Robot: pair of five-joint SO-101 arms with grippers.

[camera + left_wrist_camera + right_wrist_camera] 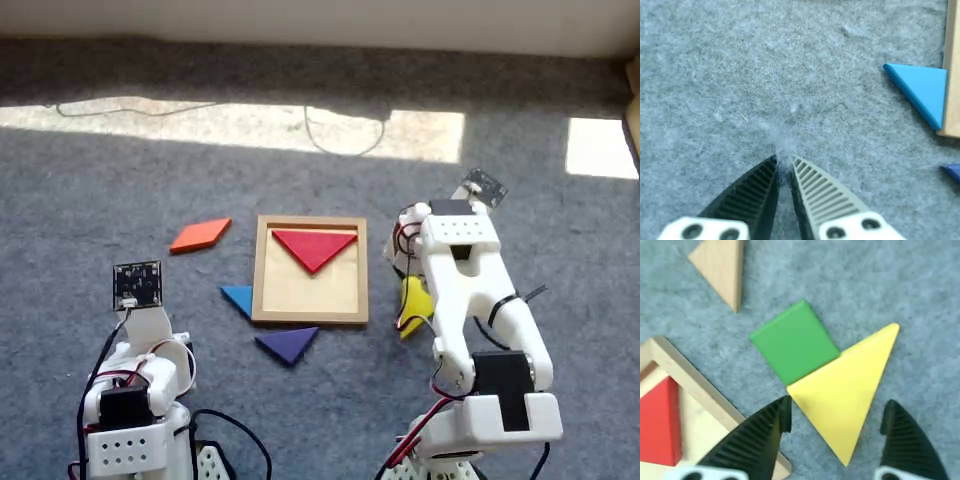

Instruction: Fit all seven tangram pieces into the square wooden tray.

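The square wooden tray (262, 268) lies mid-carpet with a red triangle (313, 247) inside at its far edge. An orange parallelogram (200, 235) lies left of it, a blue triangle (238, 298) touches its left side, and a purple triangle (288, 344) sits below it. My right gripper (836, 421) hangs open over the yellow triangle (846, 388), one finger on each side. A green square (794, 341) touches that triangle, with a plain wooden triangle (722, 268) beyond. My left gripper (784, 168) is shut above bare carpet, the blue triangle (921, 90) off to its side.
The right arm (470, 290) covers most of the pieces right of the tray; only the yellow triangle (414, 304) peeks out there. The left arm (135, 385) sits near the front left. A cable (330, 135) trails across the sunlit strip at the back.
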